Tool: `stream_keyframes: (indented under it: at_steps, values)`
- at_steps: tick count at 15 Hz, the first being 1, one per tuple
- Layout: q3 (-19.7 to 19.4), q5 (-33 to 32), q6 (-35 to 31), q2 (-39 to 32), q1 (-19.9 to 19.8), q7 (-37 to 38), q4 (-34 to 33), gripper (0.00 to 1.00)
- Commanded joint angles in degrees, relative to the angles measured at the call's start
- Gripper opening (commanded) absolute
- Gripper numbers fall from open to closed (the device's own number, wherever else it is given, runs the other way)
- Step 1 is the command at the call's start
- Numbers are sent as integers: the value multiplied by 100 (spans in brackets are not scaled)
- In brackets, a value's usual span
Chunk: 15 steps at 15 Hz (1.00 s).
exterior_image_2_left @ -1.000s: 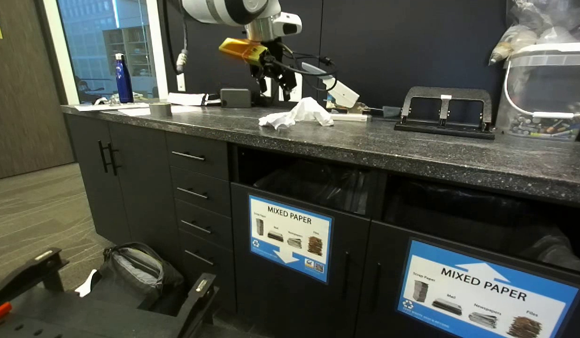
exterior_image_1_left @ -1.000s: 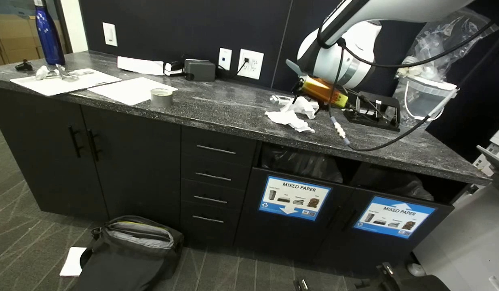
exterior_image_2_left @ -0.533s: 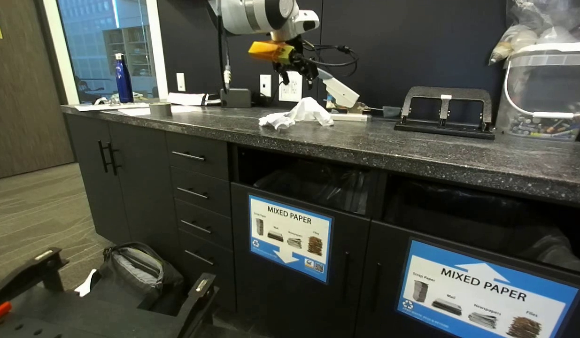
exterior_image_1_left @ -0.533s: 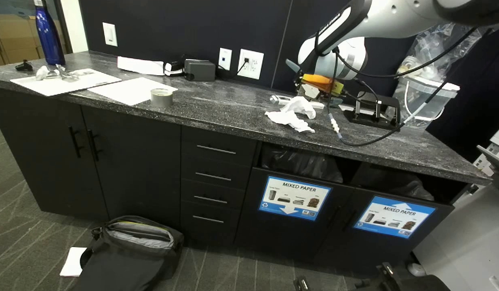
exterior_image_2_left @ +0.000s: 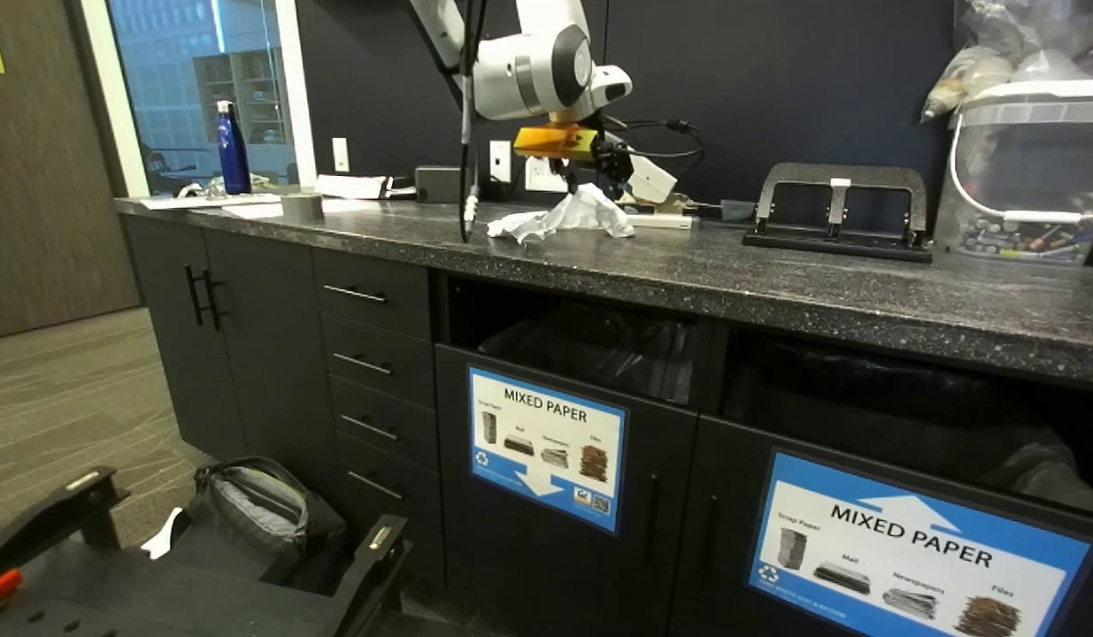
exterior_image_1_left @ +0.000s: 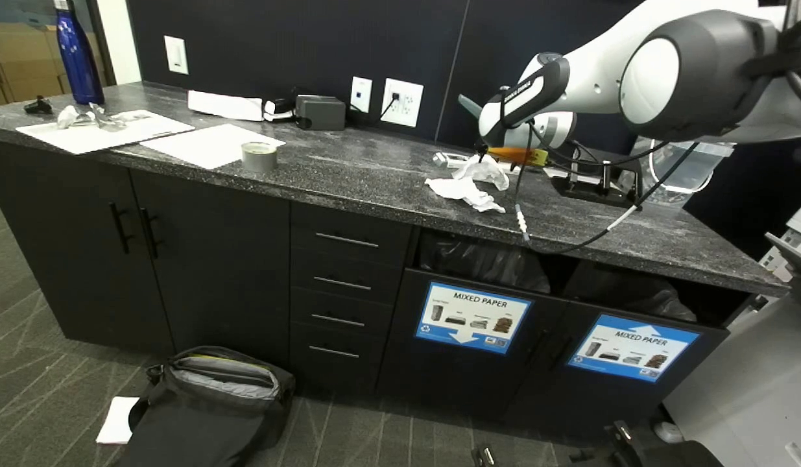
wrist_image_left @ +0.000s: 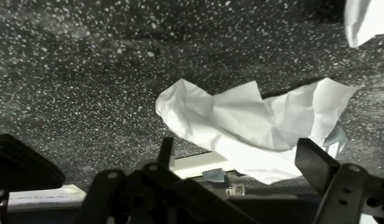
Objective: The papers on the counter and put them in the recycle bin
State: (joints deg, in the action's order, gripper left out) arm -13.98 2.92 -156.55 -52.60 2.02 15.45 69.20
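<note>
Hovering with its fingers spread wide, the end effector is above a crumpled paper, and it has hold of nothing; whether one finger touches the paper, I cannot tell. This crumpled paper lies on the dark speckled bench, and just beside it, nearer to the front edge, lies a second crumpled paper. Well apart from these two, some paper scraps rest upon a flat white sheet, and near them stands a blue bottle. Below the bench, two open recycling compartments are seen in both exterior views; each of them is lined with a translucent plastic liner (what lies deeper inside is too dark to tell). Under each, a blue and white sign reads "MIXED PAPER". On the bench, in an exterior view, a clear bucket stands near a black hole punch, and at its bottom many small pieces of various colours are gathered. Over this bucket is a transparent plastic bag, which is filled with pale things that I cannot identify. On the floor, a dark backpack has its top opened, so that the grey lining can be seen.
</note>
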Motion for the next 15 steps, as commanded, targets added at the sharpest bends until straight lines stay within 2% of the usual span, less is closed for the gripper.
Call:
stream_keyframes:
  at_steps: [1,2,3,4,7,10,12,15]
  values:
    - [356,-93,551,-755,-467,-302,-1383,100]
    - [408,-89,607,-938,-536,-340,-1622,100]
    - [542,-60,673,-1082,-662,-495,-1855,78]
    - [650,-35,812,-1212,-763,-612,-2081,74]
    - [939,11,1153,-1663,-1032,-956,-2731,51]
    - [1059,45,1523,-2103,-1181,-1123,-3377,26]
    - [1088,16,1750,-2373,-1233,-1203,-3812,15]
    - [1119,-25,1923,-2442,-1273,-1299,-3940,9]
